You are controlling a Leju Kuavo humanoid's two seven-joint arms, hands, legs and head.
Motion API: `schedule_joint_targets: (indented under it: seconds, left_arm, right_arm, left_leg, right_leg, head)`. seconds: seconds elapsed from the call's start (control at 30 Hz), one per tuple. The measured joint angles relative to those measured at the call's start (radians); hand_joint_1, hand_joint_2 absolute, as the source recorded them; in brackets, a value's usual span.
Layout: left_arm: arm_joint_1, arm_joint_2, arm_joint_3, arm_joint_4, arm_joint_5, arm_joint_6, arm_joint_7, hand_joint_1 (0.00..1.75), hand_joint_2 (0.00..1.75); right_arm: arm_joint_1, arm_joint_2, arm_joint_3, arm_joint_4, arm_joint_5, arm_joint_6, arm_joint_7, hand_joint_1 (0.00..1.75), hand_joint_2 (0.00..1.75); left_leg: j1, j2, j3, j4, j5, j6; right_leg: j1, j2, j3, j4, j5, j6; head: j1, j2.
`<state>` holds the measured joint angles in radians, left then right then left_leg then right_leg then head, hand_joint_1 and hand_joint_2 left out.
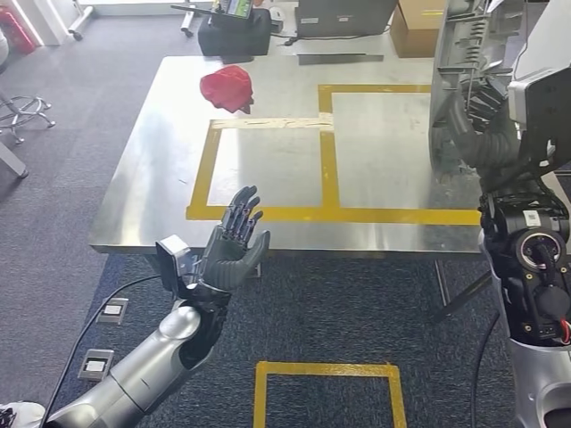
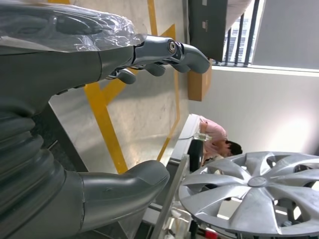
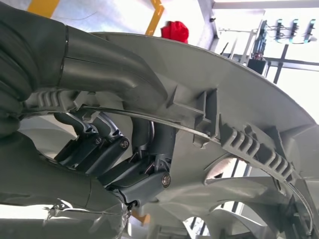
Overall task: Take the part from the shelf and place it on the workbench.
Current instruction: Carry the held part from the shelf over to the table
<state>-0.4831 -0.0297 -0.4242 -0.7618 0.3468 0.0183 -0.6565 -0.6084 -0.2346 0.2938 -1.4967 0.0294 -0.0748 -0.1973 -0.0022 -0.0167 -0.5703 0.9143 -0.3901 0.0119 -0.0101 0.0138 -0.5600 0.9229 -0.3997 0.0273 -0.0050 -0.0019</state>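
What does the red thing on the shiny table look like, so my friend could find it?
Look at the big shiny metal workbench marked with yellow tape rectangles. Near its far edge, just beyond the left rectangle, lies a crumpled red cloth. It is the only red, soft-looking thing on the tabletop.

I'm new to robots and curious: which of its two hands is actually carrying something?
The right hand: it grips the grey wheel cover over the workbench. The left hand is open and holds nothing.
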Motion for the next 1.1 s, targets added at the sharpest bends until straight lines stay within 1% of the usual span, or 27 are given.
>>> schedule_joint_targets:
  seconds: [0.33, 0.57, 0.77, 0.8, 0.83, 0.9, 0.93, 0.97, 1.0, 1.03, 1.07, 1.1]
  left_arm:
    - [0.0, -0.003, 0.0, 0.0, -0.001, -0.001, 0.005, 0.0, 1.75]
    - [-0.008, -0.022, -0.001, 0.005, -0.002, -0.016, 0.006, 0.0, 1.75]
    - [-0.016, -0.034, -0.002, 0.015, 0.002, -0.019, 0.004, 0.0, 1.75]
    - [-0.017, -0.034, -0.002, 0.016, 0.002, -0.02, 0.003, 0.0, 1.75]
    - [-0.018, -0.035, -0.002, 0.017, 0.003, -0.02, 0.003, 0.0, 1.75]
    - [-0.023, -0.035, -0.003, 0.018, 0.005, -0.022, 0.001, 0.0, 1.75]
    - [-0.027, -0.035, -0.004, 0.018, 0.005, -0.022, 0.0, 0.0, 1.75]
    - [-0.031, -0.036, -0.004, 0.018, 0.005, -0.022, 0.0, 0.0, 1.75]
    - [-0.034, -0.037, -0.004, 0.019, 0.005, -0.022, 0.0, 0.0, 1.75]
    - [-0.035, -0.038, -0.004, 0.019, 0.005, -0.022, 0.0, 0.0, 1.75]
    - [-0.034, -0.039, -0.004, 0.02, 0.005, -0.022, 0.001, 0.0, 1.75]
    - [-0.032, -0.04, -0.004, 0.021, 0.005, -0.022, 0.001, 0.0, 1.75]
  right_arm:
    - [-0.002, -0.001, -0.008, 0.001, 0.005, 0.01, 0.006, 1.75, 1.75]
    - [-0.005, -0.003, -0.007, 0.021, 0.035, 0.031, 0.015, 1.75, 1.75]
    - [-0.028, -0.003, -0.002, 0.048, 0.036, 0.042, 0.014, 1.75, 1.75]
    - [-0.033, -0.003, 0.0, 0.053, 0.036, 0.043, 0.014, 1.75, 1.75]
    - [-0.04, -0.003, 0.003, 0.058, 0.037, 0.044, 0.014, 1.75, 1.75]
    - [-0.051, -0.003, 0.006, 0.066, 0.039, 0.046, 0.014, 1.75, 1.75]
    - [-0.057, -0.003, 0.008, 0.07, 0.04, 0.046, 0.014, 1.75, 1.75]
    - [-0.063, -0.003, 0.01, 0.074, 0.042, 0.047, 0.014, 1.75, 1.75]
    - [-0.067, -0.003, 0.011, 0.079, 0.044, 0.047, 0.013, 1.75, 1.75]
    - [-0.071, -0.003, 0.013, 0.083, 0.045, 0.047, 0.013, 1.75, 1.75]
    - [-0.071, -0.003, 0.014, 0.086, 0.047, 0.047, 0.012, 1.75, 1.75]
    - [-0.071, -0.003, 0.015, 0.09, 0.049, 0.047, 0.012, 1.75, 1.75]
  left_leg:
    - [-0.002, -0.001, -0.003, 0.005, -0.001, 0.001]
    - [-0.003, -0.001, -0.006, 0.008, -0.001, 0.002]
    - [-0.003, -0.001, -0.006, 0.009, -0.001, 0.002]
    - [-0.004, -0.001, -0.007, 0.01, -0.003, 0.003]
    - [-0.006, -0.002, -0.006, 0.007, -0.002, 0.009]
    - [0.0, 0.001, 0.013, -0.024, 0.008, 0.022]
    - [0.005, 0.003, 0.027, -0.045, 0.016, 0.028]
    - [0.01, 0.006, 0.04, -0.062, 0.022, 0.03]
    - [0.011, 0.006, 0.048, -0.069, 0.023, 0.03]
    - [0.013, 0.007, 0.052, -0.07, 0.021, 0.028]
    - [0.017, 0.007, 0.054, -0.068, 0.017, 0.024]
    - [0.021, 0.007, 0.056, -0.063, 0.011, 0.018]
  right_leg:
    - [-0.003, -0.001, 0.0, -0.001, 0.0, 0.001]
    - [-0.003, -0.001, 0.0, -0.001, 0.001, 0.002]
    - [-0.003, -0.002, 0.0, -0.001, 0.002, 0.003]
    - [-0.006, -0.002, 0.001, -0.004, 0.003, 0.004]
    - [-0.007, -0.002, 0.003, -0.009, 0.005, 0.009]
    - [-0.007, -0.004, 0.005, -0.017, 0.005, 0.017]
    - [-0.005, -0.005, -0.002, -0.002, -0.004, 0.021]
    - [-0.005, -0.006, -0.021, 0.037, -0.023, 0.024]
    - [-0.008, -0.007, -0.052, 0.103, -0.05, 0.029]
    - [-0.012, -0.007, -0.091, 0.178, -0.076, 0.035]
    - [-0.018, -0.007, -0.125, 0.239, -0.091, 0.042]
    - [-0.024, -0.008, -0.145, 0.268, -0.088, 0.051]
  head:
    - [0.001, 0.0]
    - [0.001, 0.0]
    - [0.001, 0.0]
    - [0.0, 0.0]
    - [0.0, 0.0]
    - [-0.002, 0.0]
    - [0.0, 0.0]
    - [0.003, 0.0]
    - [0.009, 0.0]
    - [0.013, 0.0]
    - [0.016, 0.0]
    - [0.018, 0.0]
